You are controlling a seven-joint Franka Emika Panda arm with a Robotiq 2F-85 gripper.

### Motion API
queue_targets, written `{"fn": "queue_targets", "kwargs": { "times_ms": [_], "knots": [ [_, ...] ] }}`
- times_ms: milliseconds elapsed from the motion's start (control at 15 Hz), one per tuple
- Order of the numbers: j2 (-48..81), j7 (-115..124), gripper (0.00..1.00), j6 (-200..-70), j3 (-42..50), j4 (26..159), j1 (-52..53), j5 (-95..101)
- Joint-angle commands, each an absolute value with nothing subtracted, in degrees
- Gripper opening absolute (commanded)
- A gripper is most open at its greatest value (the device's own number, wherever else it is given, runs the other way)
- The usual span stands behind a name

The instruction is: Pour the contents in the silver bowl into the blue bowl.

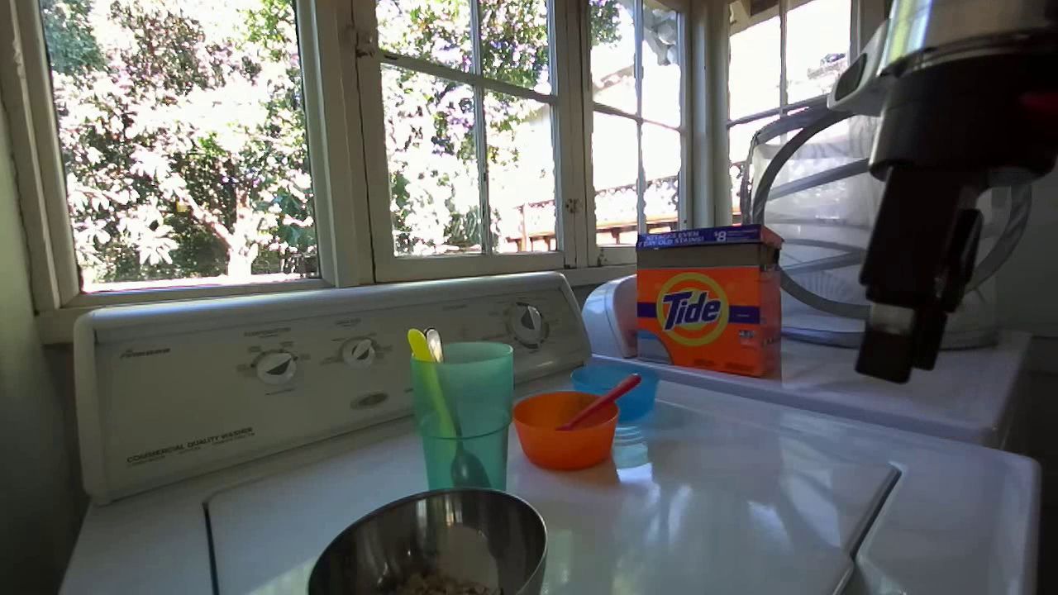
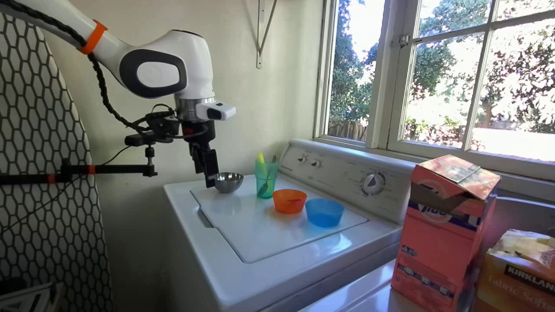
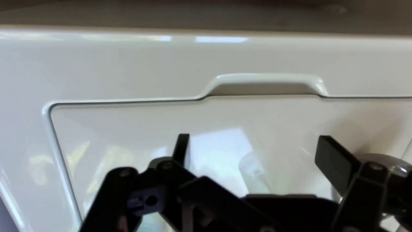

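Observation:
The silver bowl (image 1: pixel 364 549) stands upright on the washer lid and also shows in an exterior view (image 2: pixel 229 184). The contents (image 1: pixel 442 585), pale and dark bits, lie in its bottom. The blue bowl (image 1: pixel 640 397) sits behind the orange bowl; it also shows in an exterior view (image 2: pixel 325 214), where its inside looks empty. My gripper (image 3: pixel 254 141) is open and empty above the lid, and shows in both exterior views (image 1: pixel 897 364) (image 2: pixel 210 175). In the wrist view, the silver bowl (image 3: pixel 383 159) is mostly hidden behind the right finger.
An orange bowl (image 2: pixel 289 203) with a red spoon stands beside the blue bowl. A teal cup (image 2: pixel 265 182) with spoons stands between silver and orange bowls. The washer's control panel (image 2: pixel 347 173) rises behind. A Tide box (image 1: pixel 709 310) and a Kirkland box (image 2: pixel 516 277) stand beside the washer.

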State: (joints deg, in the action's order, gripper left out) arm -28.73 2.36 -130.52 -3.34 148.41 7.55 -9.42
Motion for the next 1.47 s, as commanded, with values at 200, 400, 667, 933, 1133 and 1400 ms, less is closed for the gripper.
{"fn": "queue_targets", "kwargs": {
  "times_ms": [200,400,667,933,1133,1400],
  "knots": [
    [-21.4,21.9,1.0,-125.9,-12.6,136.8,5.9,-7.2],
    [-16.7,31.0,1.0,-126.6,-16.0,132.7,5.1,-5.3],
    [-18.6,28.1,1.0,-127.9,-14.8,134.6,6.7,-6.7],
    [-15.5,30.4,1.0,-128.0,-15.2,132.1,6.5,-7.6],
    [-10.4,32.0,1.0,-128.6,-15.9,128.2,6.8,-7.7],
    [-3.1,35.1,1.0,-128.1,-16.2,122.5,7.6,-5.8]
  ]
}}
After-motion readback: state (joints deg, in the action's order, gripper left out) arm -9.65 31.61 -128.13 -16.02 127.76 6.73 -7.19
